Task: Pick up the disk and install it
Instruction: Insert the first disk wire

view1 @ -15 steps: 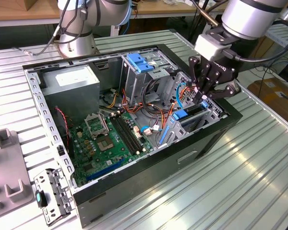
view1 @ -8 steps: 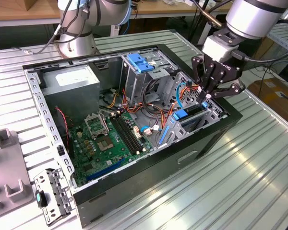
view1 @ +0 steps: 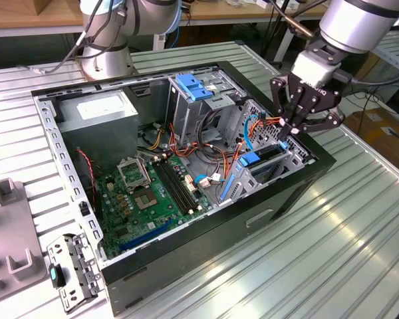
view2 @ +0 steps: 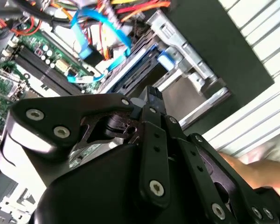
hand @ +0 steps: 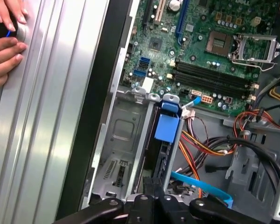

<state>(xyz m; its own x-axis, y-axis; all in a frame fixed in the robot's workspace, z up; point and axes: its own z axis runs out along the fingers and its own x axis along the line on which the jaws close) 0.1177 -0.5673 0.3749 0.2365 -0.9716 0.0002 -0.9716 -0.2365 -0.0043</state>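
Note:
The disk (view1: 261, 158) stands on edge inside the metal drive bay (view1: 299, 156) at the front corner of the open computer case, on the exterior view's right. Its blue side rail and tab show in the first wrist view, where the disk (hand: 161, 151) runs down the bay slot. My gripper (view1: 290, 130) hangs just over the bay's outer end, fingers drawn together. In both wrist views the gripper (hand: 152, 187) (view2: 151, 95) sits right at the end of the disk (view2: 137, 77). Whether the tips touch it is unclear.
The green motherboard (view1: 153, 193) fills the case floor. A tall drive cage with a blue handle (view1: 194, 86) and orange and blue cables (view1: 253, 126) crowd the bay. A grey power-supply box (view1: 96, 109) sits at the back. A person's hand (hand: 4, 42) rests on the ribbed table.

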